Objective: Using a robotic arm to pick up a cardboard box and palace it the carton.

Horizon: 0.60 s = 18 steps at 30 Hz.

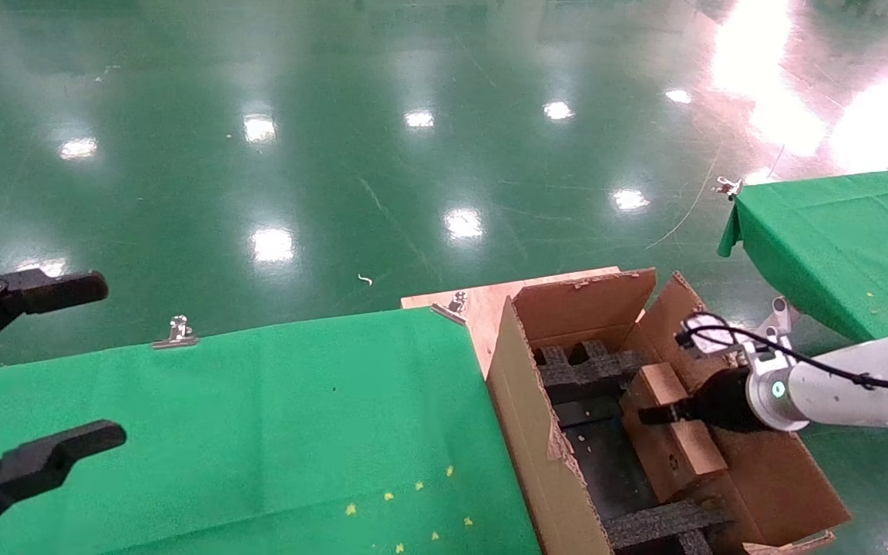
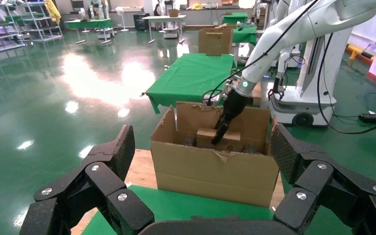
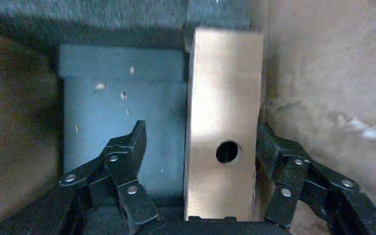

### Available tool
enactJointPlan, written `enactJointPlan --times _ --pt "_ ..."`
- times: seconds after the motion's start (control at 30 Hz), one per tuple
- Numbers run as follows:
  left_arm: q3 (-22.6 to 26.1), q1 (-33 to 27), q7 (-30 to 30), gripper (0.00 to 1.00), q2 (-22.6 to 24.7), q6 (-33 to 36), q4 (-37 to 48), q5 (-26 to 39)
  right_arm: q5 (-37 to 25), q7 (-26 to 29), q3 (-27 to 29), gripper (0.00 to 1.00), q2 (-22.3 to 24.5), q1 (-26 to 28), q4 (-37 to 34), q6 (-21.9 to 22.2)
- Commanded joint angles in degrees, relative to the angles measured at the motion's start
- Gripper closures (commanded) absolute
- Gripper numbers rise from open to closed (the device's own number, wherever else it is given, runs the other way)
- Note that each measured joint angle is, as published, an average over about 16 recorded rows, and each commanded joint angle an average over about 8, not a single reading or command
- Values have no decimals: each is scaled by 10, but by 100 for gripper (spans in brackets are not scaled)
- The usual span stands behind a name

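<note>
The cardboard box (image 1: 671, 439), a small closed brown block with a round hole (image 3: 227, 152), lies inside the carton (image 1: 525, 408) against its right wall. The white robotic arm (image 1: 852, 381) reaches into the carton from the right. Its right gripper (image 1: 648, 416) is open and straddles the box (image 3: 223, 98): one finger (image 3: 274, 152) is against the box's side, the other finger (image 3: 127, 152) stands apart from it. In the left wrist view the arm (image 2: 284, 34) angles down onto the box (image 2: 235, 142) inside the carton (image 2: 210, 169). My left gripper (image 1: 97, 362) hangs open over the green table's left end.
Black foam inserts (image 1: 583, 370) sit at both ends of the carton floor. The carton stands on a wooden board (image 1: 482, 304) beside the green-clothed table (image 1: 259, 432), which has metal clips (image 1: 176, 333) on its far edge. A second green table (image 1: 837, 239) is at the right.
</note>
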Motion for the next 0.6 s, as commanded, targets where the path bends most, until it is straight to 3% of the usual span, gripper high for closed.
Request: enactJointPlan --times 0.03,0.4,0.6 --pt "0 0 0 0 0 0 0 0 -4 3 2 0 4 7 6 2" --pt "0 0 0 0 0 0 0 0 -23 15 36 0 26 96 76 4" --pt "0 0 0 0 0 0 0 0 33 2 74 0 39 150 143 -31"
